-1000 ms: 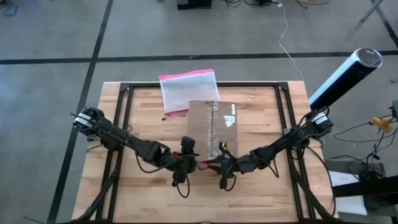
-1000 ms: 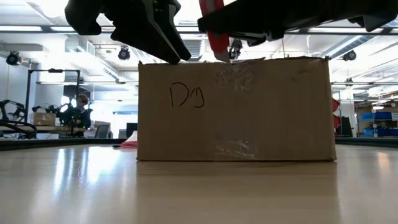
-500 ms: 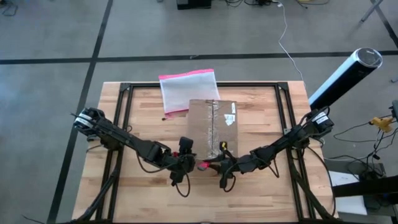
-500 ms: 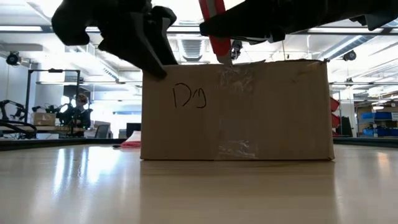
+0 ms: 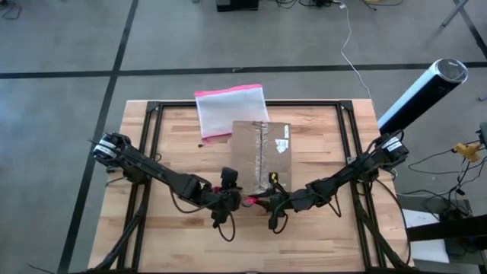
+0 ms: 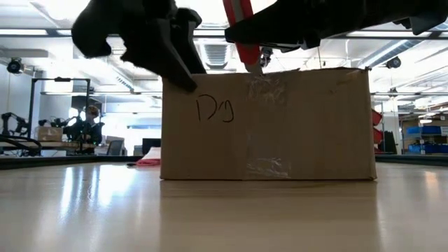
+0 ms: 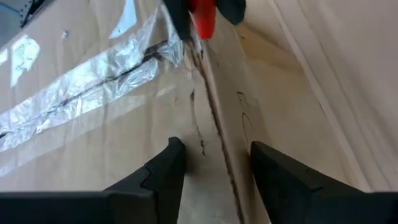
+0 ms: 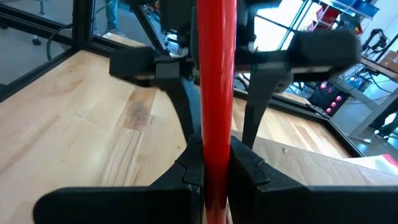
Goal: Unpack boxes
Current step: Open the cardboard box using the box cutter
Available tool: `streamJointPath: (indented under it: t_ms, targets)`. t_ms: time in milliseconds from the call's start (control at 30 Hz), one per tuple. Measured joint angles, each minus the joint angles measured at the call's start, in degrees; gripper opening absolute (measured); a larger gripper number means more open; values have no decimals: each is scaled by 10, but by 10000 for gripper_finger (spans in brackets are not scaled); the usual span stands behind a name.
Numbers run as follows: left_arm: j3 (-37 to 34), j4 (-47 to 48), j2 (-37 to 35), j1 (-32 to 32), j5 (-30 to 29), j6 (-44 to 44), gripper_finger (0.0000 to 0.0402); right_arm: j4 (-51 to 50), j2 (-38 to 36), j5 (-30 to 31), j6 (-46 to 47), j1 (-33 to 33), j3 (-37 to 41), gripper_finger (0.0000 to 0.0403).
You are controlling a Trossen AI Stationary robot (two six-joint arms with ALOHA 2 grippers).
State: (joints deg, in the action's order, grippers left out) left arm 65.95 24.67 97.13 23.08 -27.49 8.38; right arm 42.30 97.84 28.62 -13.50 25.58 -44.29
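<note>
— Which step are you on?

— You're opening the cardboard box [image 5: 260,156]; it isn't unpacked yet. Nearest you, both tools meet at the box's near edge, around the middle of the table [image 5: 183,228]. Your right tool [image 5: 268,200] is clamped on a red cutter [image 8: 214,81], held tight between its fingers, with the tip at the top near edge where the clear tape [image 7: 93,74] runs along the seam. Your left tool [image 5: 228,199] sits just beside it at the box's near left corner, fingers [image 7: 158,177] spread apart, holding nothing, straddling the box's near top edge.

— And what does the next move call for?

— Probably steadying the box with the left tool while you draw the cutter away from you along the taped seam. Keep it shallow; I can't tell what's inside. The flaps are still down.

— Anything beyond the box?

— A pink-edged pouch [image 5: 228,109] lies at the far edge, just left of the box and overhanging the table.
</note>
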Motion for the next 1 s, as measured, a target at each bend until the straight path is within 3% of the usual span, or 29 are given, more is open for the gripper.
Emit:
streamJointPath:
  t_ms: [233,533,800,1000]
  targets:
    - [2,-5,31,-2,-18,-3,150,-1,0,2,7,0,0,17]
    - [1,-1,32,-3,-18,-19,14,-1,0,0,2,0,0,17]
    - [0,7,32,-3,-16,-26,2,-5,-1,-1,-10,0,0,17]
    - [0,19,32,-3,-15,-42,1,-83,-29,6,25,8,0,17]
